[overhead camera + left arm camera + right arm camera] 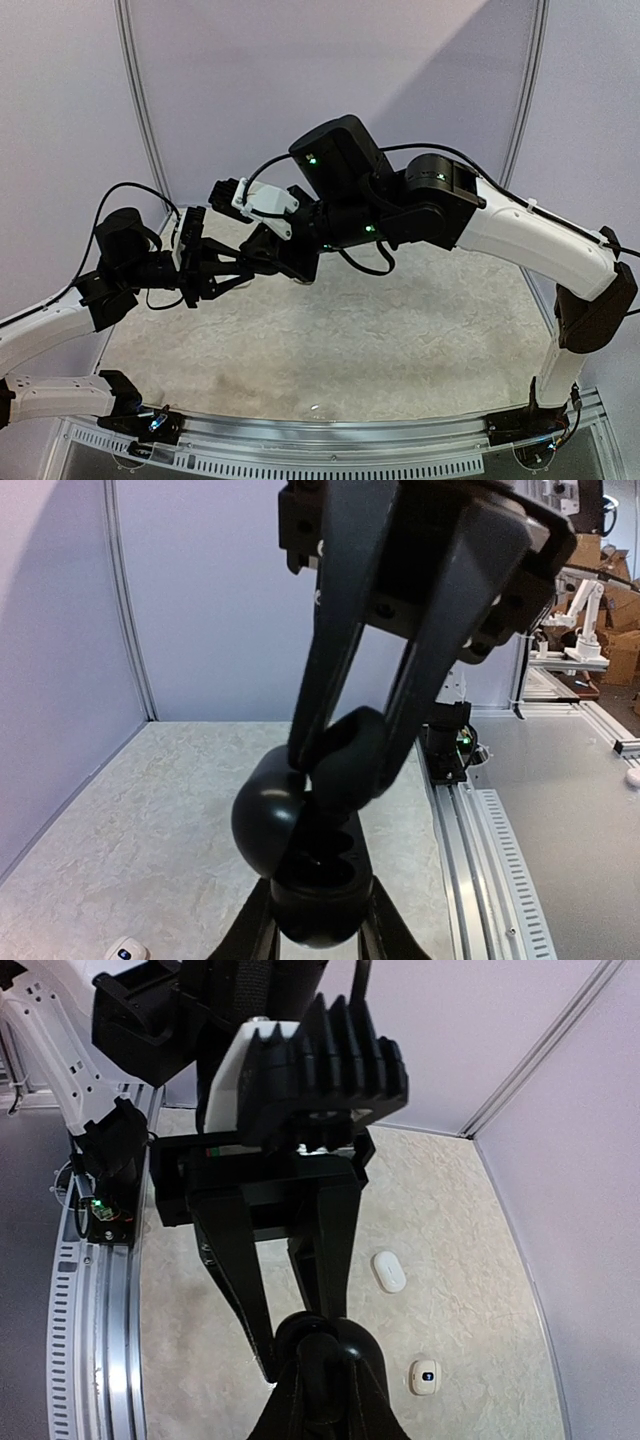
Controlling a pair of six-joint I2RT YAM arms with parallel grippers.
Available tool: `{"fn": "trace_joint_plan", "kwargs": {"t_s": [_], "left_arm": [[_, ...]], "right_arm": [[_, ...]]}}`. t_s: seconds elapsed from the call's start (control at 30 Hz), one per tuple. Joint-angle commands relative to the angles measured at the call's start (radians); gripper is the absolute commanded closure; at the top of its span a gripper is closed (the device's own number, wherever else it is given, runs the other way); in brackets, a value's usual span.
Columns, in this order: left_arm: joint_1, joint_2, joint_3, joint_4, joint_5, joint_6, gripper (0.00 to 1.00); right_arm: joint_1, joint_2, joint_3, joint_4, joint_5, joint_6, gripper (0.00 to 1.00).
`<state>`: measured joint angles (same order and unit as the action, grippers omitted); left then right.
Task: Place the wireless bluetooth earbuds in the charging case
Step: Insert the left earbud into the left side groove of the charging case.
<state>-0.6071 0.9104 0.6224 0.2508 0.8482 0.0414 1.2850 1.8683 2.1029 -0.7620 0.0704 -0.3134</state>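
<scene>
My left gripper (318, 925) is shut on the base of a black charging case (320, 895) and holds it up in the air. Its lid (262, 820) hangs open to the left. My right gripper (335, 1365) reaches in from the opposite side and is shut on a black rounded earbud (352, 755), which sits right above the case's open wells. In the right wrist view the earbud (340, 1345) hides most of the case. In the top view the two grippers meet left of centre, left (228, 275) and right (255, 262). No white earbuds show.
Two small white cases lie on the marbled table (450, 1220): an oval one (389, 1271) and a cream one with a dark spot (425, 1377). The cream one also shows in the left wrist view (127, 949). A metal rail (480, 830) runs along the table's near edge.
</scene>
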Motion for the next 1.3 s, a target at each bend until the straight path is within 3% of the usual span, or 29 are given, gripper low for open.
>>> {"fn": "trace_joint_plan", "kwargs": {"t_s": [0.0, 0.23, 0.5, 0.97, 1.27], "left_arm": [[-0.014, 0.002, 0.023, 0.026, 0.004, -0.03, 1.0], [-0.014, 0.004, 0.026, 0.065, 0.027, -0.038, 1.0], [-0.014, 0.011, 0.01, 0.062, -0.02, -0.155, 1.0], [-0.012, 0.01, 0.017, 0.02, -0.087, -0.16, 1.0], [-0.011, 0.005, 0.018, 0.014, -0.019, -0.091, 1.0]], "right_arm": [[0.003, -0.002, 0.015, 0.025, 0.106, 0.017, 0.9], [0.003, 0.025, 0.022, 0.008, 0.16, -0.001, 0.9], [0.004, 0.008, 0.04, 0.025, 0.213, 0.029, 0.91], [0.005, -0.031, 0.019, 0.043, -0.038, 0.024, 0.9], [0.007, 0.017, 0.038, -0.025, 0.021, 0.014, 0.9]]}}
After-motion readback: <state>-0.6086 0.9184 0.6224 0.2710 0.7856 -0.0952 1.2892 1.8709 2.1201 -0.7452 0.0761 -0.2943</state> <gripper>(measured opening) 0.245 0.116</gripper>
